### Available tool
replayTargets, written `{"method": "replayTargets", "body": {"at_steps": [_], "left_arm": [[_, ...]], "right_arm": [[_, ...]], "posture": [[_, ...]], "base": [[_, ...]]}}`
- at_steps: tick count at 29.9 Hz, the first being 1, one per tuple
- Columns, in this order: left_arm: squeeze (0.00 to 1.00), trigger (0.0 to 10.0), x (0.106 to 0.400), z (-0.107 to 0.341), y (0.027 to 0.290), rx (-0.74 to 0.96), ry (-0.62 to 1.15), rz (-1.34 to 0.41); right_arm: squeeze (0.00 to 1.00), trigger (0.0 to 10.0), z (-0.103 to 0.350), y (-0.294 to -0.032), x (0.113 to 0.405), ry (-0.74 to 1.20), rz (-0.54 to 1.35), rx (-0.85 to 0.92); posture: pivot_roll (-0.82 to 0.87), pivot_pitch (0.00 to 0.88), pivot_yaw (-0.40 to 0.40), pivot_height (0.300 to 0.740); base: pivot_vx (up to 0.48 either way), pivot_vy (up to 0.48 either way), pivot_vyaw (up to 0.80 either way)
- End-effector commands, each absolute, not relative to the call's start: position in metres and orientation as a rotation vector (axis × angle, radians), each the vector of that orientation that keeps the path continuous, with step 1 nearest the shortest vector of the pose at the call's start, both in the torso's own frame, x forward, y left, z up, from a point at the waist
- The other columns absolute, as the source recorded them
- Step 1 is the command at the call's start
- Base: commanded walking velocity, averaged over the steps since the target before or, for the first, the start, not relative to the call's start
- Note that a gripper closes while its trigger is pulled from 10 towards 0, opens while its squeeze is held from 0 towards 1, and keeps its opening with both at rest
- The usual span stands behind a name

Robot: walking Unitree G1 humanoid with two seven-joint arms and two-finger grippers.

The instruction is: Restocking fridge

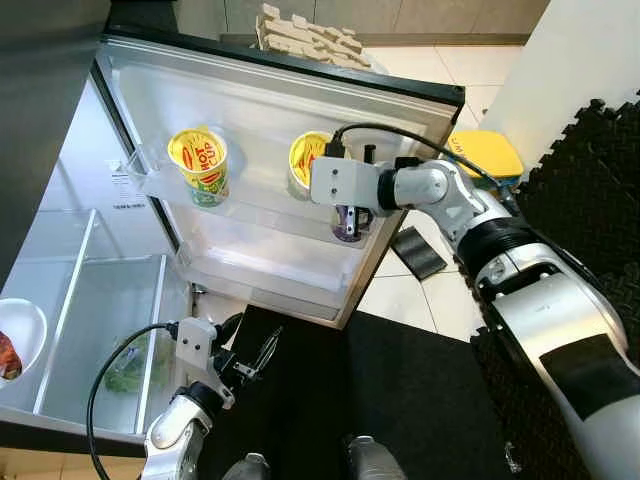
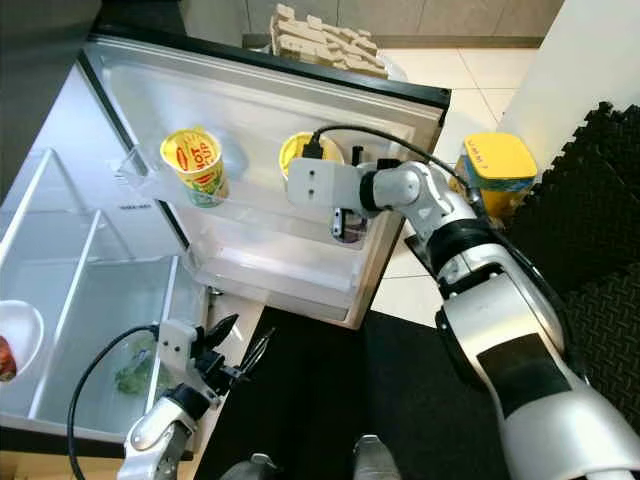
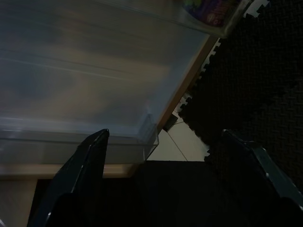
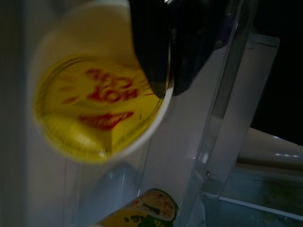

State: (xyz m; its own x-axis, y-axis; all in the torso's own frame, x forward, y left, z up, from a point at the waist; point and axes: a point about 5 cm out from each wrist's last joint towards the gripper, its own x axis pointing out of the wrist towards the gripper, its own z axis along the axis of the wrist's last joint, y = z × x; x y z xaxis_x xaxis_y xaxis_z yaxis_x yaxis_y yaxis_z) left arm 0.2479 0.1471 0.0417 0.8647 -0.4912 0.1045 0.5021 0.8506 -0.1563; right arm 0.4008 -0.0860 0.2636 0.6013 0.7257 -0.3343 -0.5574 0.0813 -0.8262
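Two noodle cups (image 1: 199,163) (image 1: 306,160) in door shelf (image 1: 262,200)

Head stereo pair looked forward and down from my head onto the open fridge door (image 1: 300,130), near enough to read the cup lids; both eyes shared the door shelf, both my arms and the black floor mat (image 2: 400,400). Left wrist cam sat low, looking along my left gripper (image 3: 163,156) toward the door's underside and the mat, dim. Right wrist cam looked along my right gripper (image 4: 165,80), very close on a yellow noodle cup (image 4: 94,109) in the door shelf, blurred.
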Motion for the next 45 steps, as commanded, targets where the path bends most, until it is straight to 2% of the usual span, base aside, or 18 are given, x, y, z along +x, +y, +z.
{"method": "replayTargets", "body": {"at_steps": [1, 2, 3, 4, 23, 28, 38, 45], "left_arm": [[0.00, 10.0, 0.241, 0.035, 0.142, -0.201, -0.031, -0.525], [0.00, 10.0, 0.241, 0.035, 0.142, -0.201, -0.030, -0.525], [0.00, 10.0, 0.241, 0.035, 0.142, -0.200, -0.030, -0.526], [0.00, 10.0, 0.241, 0.035, 0.142, -0.201, -0.030, -0.528], [0.00, 10.0, 0.245, 0.036, 0.137, -0.204, -0.028, -0.549], [0.00, 10.0, 0.252, 0.038, 0.140, -0.196, -0.031, -0.554], [0.00, 10.0, 0.258, 0.037, 0.145, -0.182, -0.019, -0.542], [0.00, 10.0, 0.264, 0.029, 0.150, -0.172, 0.026, -0.506]], "right_arm": [[0.60, 10.0, 0.264, -0.085, 0.401, -0.195, 0.959, -1.133], [0.56, 10.0, 0.265, -0.086, 0.401, -0.201, 0.946, -1.135], [0.16, 10.0, 0.266, -0.086, 0.402, -0.203, 0.943, -1.136], [0.00, 10.0, 0.267, -0.086, 0.402, -0.205, 0.942, -1.132], [0.00, 10.0, 0.289, -0.088, 0.402, -0.272, 0.914, -1.105], [0.00, 10.0, 0.310, -0.092, 0.398, -0.306, 1.001, -0.941], [0.00, 10.0, 0.315, -0.112, 0.390, -0.327, 1.079, -0.851], [0.00, 10.0, 0.318, -0.145, 0.376, -0.403, 1.074, -0.572]], "posture": [[-0.11, 0.282, -0.082, 0.740], [-0.11, 0.282, -0.082, 0.740], [-0.11, 0.282, -0.082, 0.740], [-0.11, 0.282, -0.082, 0.740], [-0.11, 0.259, -0.076, 0.740], [-0.10, 0.221, -0.066, 0.740], [-0.09, 0.166, -0.065, 0.740], [-0.09, 0.118, -0.046, 0.740]], "base": [[0.000, 0.000, 0.00], [0.000, 0.000, 0.00], [0.000, 0.000, 0.00], [0.000, 0.000, 0.00], [0.000, 0.000, 0.00], [0.000, 0.000, 0.00], [0.000, 0.000, 0.00], [0.000, 0.000, 0.00]]}}
